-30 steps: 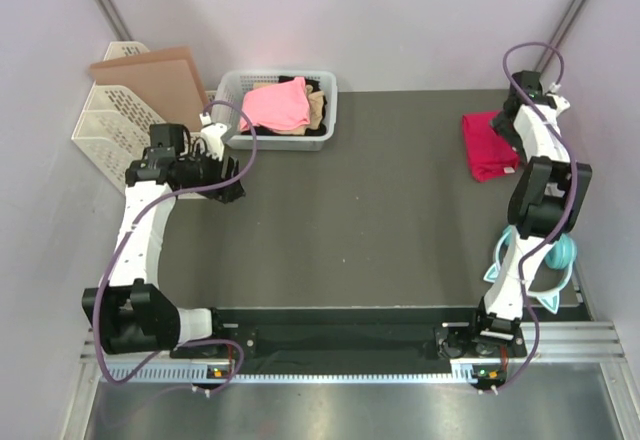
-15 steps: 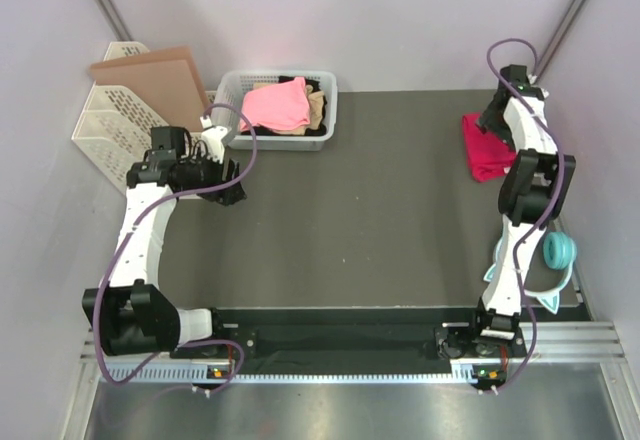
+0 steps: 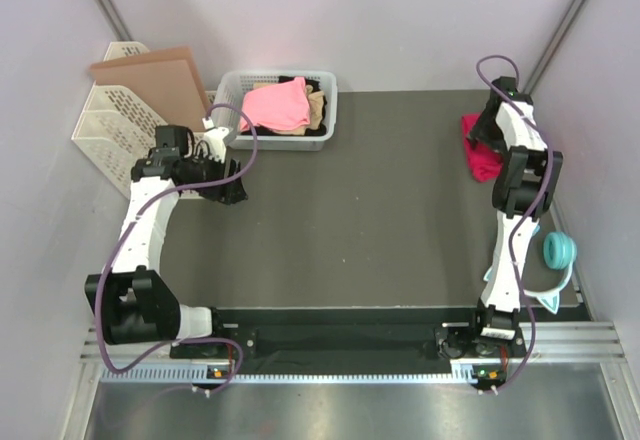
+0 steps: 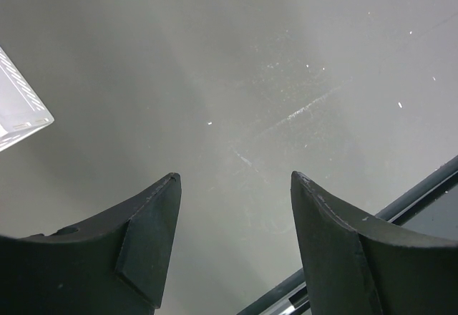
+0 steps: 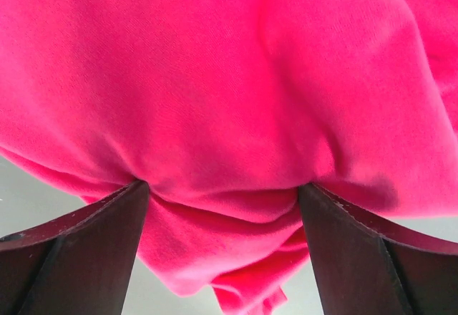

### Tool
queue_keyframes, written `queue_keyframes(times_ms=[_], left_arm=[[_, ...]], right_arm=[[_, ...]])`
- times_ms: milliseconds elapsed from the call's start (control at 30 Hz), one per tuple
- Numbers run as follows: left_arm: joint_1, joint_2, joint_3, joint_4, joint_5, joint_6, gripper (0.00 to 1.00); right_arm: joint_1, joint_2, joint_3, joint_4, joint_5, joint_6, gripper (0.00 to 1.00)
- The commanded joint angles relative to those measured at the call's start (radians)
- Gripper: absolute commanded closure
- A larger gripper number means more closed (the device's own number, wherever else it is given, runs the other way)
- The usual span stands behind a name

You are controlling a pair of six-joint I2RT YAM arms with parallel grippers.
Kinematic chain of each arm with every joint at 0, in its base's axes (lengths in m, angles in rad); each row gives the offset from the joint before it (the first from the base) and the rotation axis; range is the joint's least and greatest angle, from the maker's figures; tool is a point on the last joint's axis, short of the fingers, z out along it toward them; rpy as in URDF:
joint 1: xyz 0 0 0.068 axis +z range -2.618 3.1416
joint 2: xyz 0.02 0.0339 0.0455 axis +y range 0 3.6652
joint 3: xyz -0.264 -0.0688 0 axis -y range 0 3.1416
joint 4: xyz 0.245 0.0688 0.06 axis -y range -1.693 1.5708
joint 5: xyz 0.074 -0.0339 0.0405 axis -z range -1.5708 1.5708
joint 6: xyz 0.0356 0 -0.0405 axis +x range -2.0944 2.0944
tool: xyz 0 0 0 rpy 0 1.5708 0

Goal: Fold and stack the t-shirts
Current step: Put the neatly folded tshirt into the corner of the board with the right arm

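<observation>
My right jaws are at the far right corner of the desk (image 3: pixel 360 200), pushed down into the crimson shirt (image 3: pixel 482 158). They stand wide, and a thick bunch of that shirt (image 5: pixel 215 114) fills the whole gap between them. The cloth presses on both inner faces and creases run out from each tip, but I am only pressing into it, not gripping it. More of it sags below my tips in loose lobes, with a little grey desk showing at either side. From above, the shirt is a folded bundle against the right edge, partly hidden under my right arm.

My left jaws are open and hold nothing. They hang over bare desk near the far left corner, just in front of the basket (image 3: pixel 232 100). In the left wrist view only scuffed grey surface lies between them, with a white corner (image 4: pixel 18 111) at the left that I cannot identify.

The basket stands at the far edge, left of the middle. In it the pink shirt (image 3: pixel 275 105) lies on top, the tan shirt (image 3: pixel 317 110) shows beside it and the black shirt (image 3: pixel 312 132) under them. A white rack (image 3: pixel 105 130) stands by the far left corner.
</observation>
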Motion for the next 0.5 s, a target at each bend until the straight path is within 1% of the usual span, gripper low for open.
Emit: queue_keyframes(times_ms=[0, 133, 267, 467], left_arm=[[0.006, 0.004, 0.019, 0.039, 0.006, -0.01, 0.32], [0.006, 0.024, 0.019, 0.042, 0.008, -0.019, 0.32], [0.006, 0.033, 0.016, 0.044, 0.009, -0.021, 0.32], [0.008, 0.035, -0.007, 0.052, 0.006, -0.025, 0.32]], right_arm=[[-0.006, 0.111, 0.135, -0.003, -0.099, -0.032, 0.14], [-0.017, 0.166, 0.206, 0.075, -0.248, -0.025, 0.14], [-0.03, 0.181, 0.213, 0.154, -0.345, 0.004, 0.14], [-0.041, 0.178, 0.216, 0.305, -0.549, 0.03, 0.15]])
